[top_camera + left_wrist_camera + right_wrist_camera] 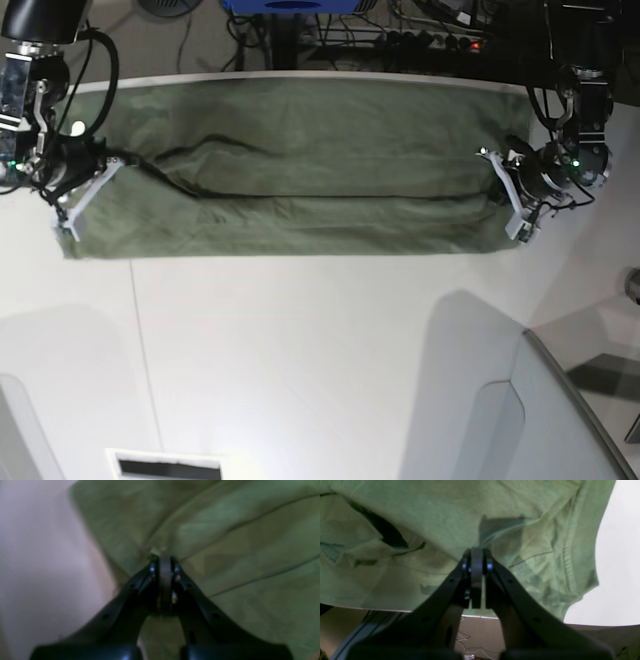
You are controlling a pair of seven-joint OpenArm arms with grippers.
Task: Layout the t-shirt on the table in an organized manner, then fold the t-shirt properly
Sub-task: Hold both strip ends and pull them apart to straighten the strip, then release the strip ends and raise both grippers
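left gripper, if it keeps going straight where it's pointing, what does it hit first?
The t-shirt. The left gripper is shut with its tips already at the green fabric, so more cloth lies directly ahead, with the table probably beneath; depth is unclear.

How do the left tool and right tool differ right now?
The left tool pinches the t-shirt at the base view's right end, well inside the table; the right tool pinches the opposite end. The right wrist view shows the table edge and floor below the shirt; the left wrist view shows only tabletop beside it. Both are shut on cloth.
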